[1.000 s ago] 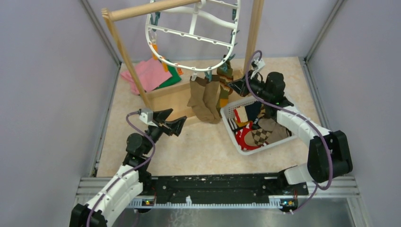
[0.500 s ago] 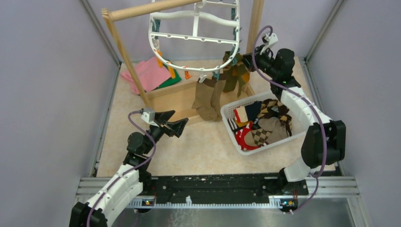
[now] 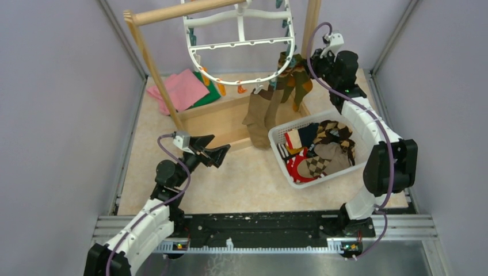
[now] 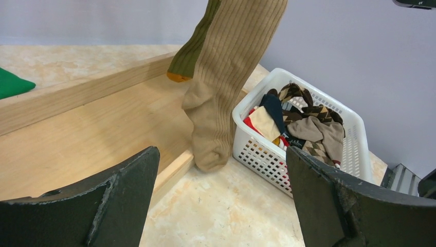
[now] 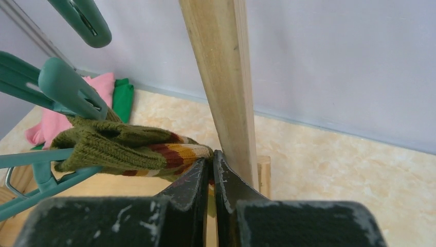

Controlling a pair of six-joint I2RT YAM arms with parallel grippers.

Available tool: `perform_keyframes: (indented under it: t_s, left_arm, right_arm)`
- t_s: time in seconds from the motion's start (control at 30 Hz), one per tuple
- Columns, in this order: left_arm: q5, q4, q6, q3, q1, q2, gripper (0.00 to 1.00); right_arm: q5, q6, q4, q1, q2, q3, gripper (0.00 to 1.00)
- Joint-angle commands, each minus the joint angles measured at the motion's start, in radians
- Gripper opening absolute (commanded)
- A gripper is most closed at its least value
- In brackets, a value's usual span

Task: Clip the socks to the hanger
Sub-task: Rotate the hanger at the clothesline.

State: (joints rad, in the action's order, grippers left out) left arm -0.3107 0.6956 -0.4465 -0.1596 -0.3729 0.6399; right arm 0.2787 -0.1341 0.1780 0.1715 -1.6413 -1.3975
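Note:
The white hanger hangs from the wooden rack, tilted toward the right. Two tan socks dangle from a white clip and a teal clip. My right gripper is high beside the rack's right post, shut on the striped cuff of an olive sock that lies against a teal clip. More socks fill the white basket. My left gripper hovers well above the table, open and holding nothing. It faces a tan sock and an olive sock.
The wooden rack has a top pole, a right post just beyond my right fingertips, and a flat base. Folded pink and green cloths lie at the back left. The basket wall stands close to the hanging tan sock.
My right gripper rose and moved back toward the right post with the olive sock pinched, dragging the hanger and its tan socks rightward. The left arm stayed put.

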Motion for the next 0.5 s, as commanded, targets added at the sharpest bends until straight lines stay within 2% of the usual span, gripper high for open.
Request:
perform_keyframes:
  t_s: [0.0,0.07,0.13,0.37,0.47]
  left_arm:
    - [-0.029,0.056,-0.011,-0.006,0.000,0.005,0.98]
    - [-0.038,0.084,-0.008,-0.002,0.001,0.012,0.98]
    - [-0.050,0.134,0.006,0.002,0.001,0.030,0.98]
    - [-0.109,0.441,0.088,0.029,0.000,0.168,0.98]
    - [-0.138,0.502,0.100,0.005,0.000,0.205,0.98]
  right_arm:
    - [-0.041,-0.008,0.019,-0.016,0.004,-0.033,0.04]
    - [0.019,-0.013,0.029,-0.020,0.016,-0.010,0.07]
    - [0.117,-0.004,0.027,-0.020,0.038,0.015,0.15]
    - [0.310,0.042,0.055,-0.021,0.233,0.209,0.51]
    - [0.364,0.079,0.027,-0.025,0.334,0.280,0.63]
